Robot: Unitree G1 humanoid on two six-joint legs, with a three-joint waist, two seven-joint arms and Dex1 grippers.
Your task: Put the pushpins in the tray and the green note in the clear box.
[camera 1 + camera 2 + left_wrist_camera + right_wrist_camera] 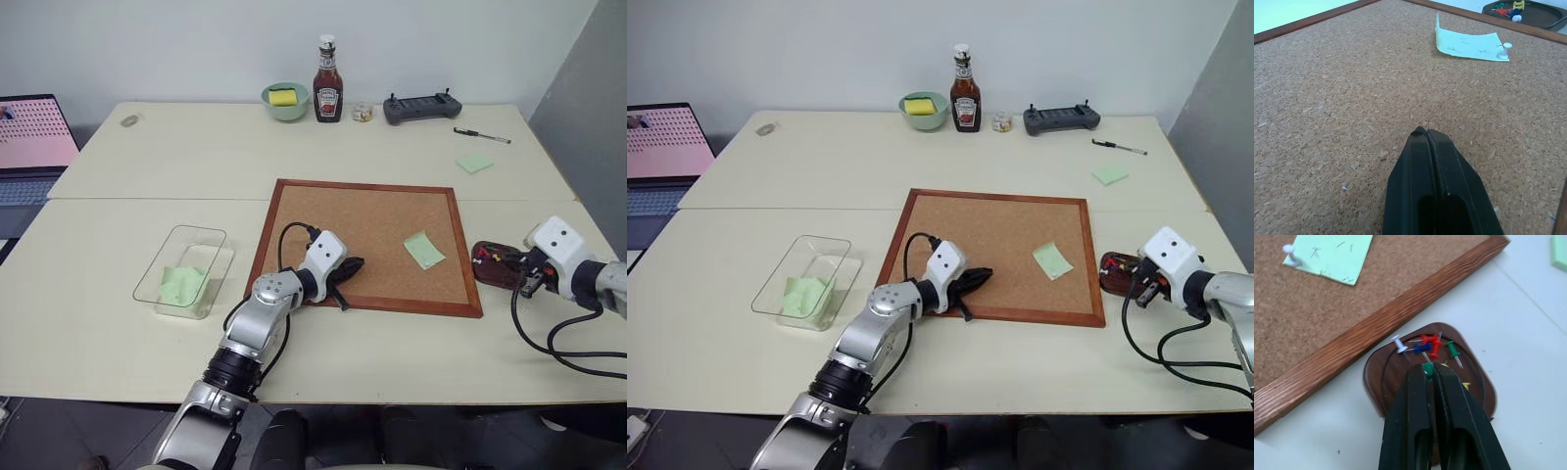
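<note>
The left gripper (1426, 133) sits low over the cork board (1352, 98), its two black fingers (1415, 161) pressed together with nothing between them. Farther along the cork lies the green note (1469, 44), one edge curled upward, with a white pushpin (1505, 50) standing at its corner. Beyond the board's wooden frame (1312, 20), the dark tray (1542, 17) contains several coloured pushpins (1511, 10).

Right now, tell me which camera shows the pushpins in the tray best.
The right wrist view: it looks straight down into the tray, so the red, blue, white and green pushpins show one by one. The left wrist view catches them small at its edge. Both eye views show only coloured specks in the tray.
</note>
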